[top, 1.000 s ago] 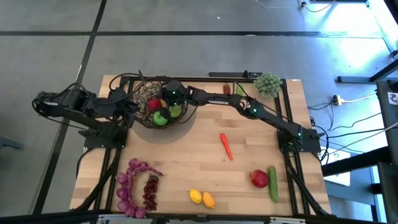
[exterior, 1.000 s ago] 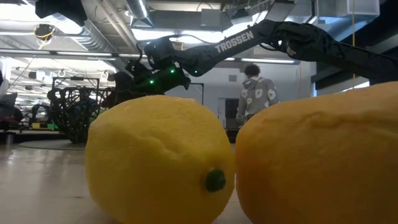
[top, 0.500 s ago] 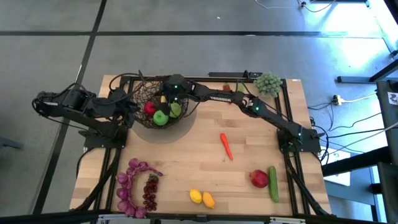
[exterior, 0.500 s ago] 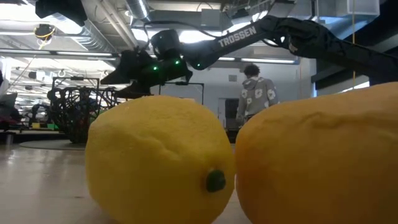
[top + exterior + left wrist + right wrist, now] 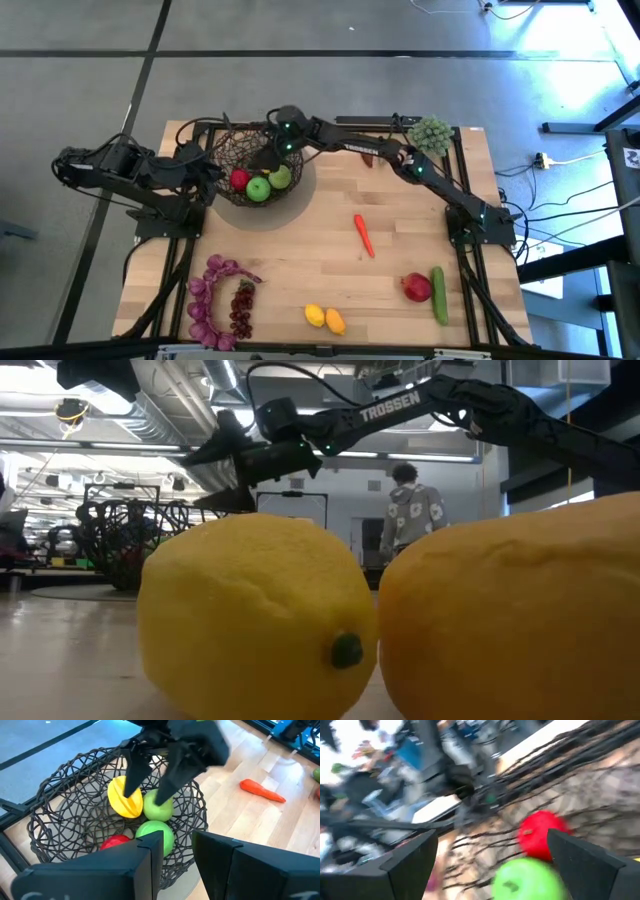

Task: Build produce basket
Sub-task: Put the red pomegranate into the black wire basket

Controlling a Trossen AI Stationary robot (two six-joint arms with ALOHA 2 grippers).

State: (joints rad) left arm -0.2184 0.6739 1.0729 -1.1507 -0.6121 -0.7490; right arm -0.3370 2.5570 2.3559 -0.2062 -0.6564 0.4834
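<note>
I am holding the right gripper [image 5: 272,143] spread wide and empty above the basket [image 5: 228,146], over its far rim, with the red fruit [image 5: 240,178] and two green apples [image 5: 259,188] lying in the basket below it. The carrot [image 5: 364,235] is lying well apart from the basket on the right arm's side, nearer that arm than the left, its long axis running away from the basket toward the table's near edge. The left gripper [image 5: 172,865] is sitting at the basket's rim on the opposite side; I cannot tell whether it is gripping the wire. Compared with a second ago, the right gripper is rising and pulling back from the fruit.
</note>
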